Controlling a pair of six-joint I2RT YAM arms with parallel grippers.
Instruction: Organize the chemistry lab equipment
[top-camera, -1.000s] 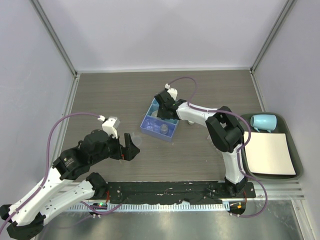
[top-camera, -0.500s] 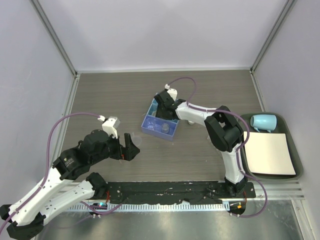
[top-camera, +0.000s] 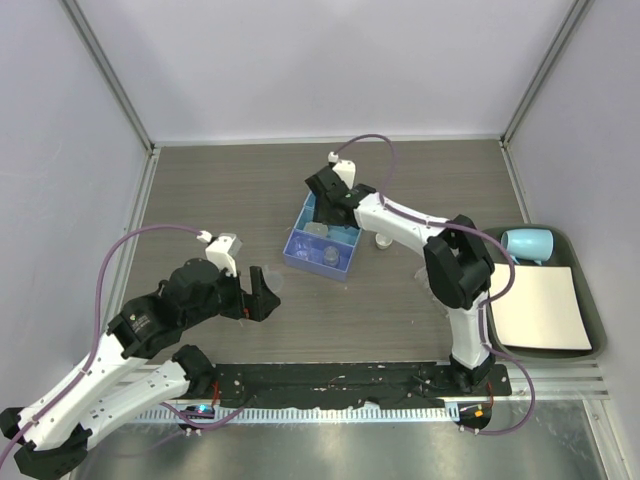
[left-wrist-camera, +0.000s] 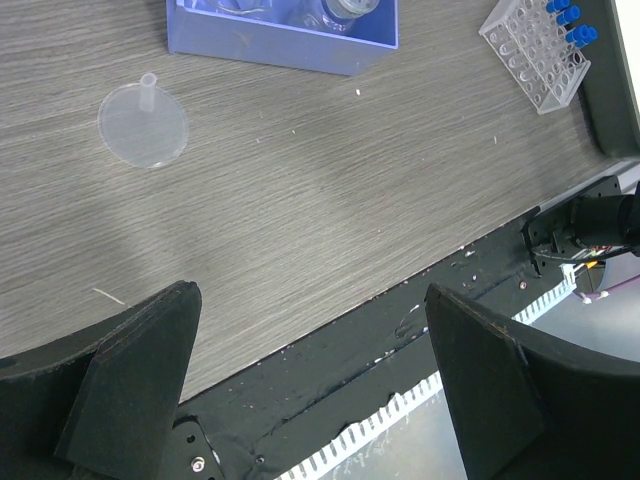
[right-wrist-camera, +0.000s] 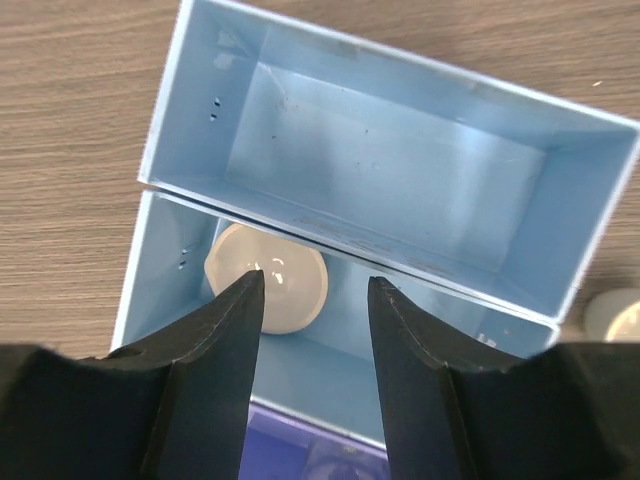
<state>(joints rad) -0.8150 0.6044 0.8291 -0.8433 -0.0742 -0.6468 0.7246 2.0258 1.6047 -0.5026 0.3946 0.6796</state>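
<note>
Showing one blue tray (right-wrist-camera: 400, 170), two white dishes (right-wrist-camera: 285, 290) (right-wrist-camera: 615, 315)

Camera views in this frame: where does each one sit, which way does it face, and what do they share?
Top external: above and behind the bases, looking down at the table; both arms, left gripper and right gripper show.
Left wrist: on the left arm, angled down at the table; two dark fingers, clear funnel, tube rack show.
Right wrist: angled down into the blue tray; its fingers above a white dish.
Shared: the blue tray appears in all three.
</note>
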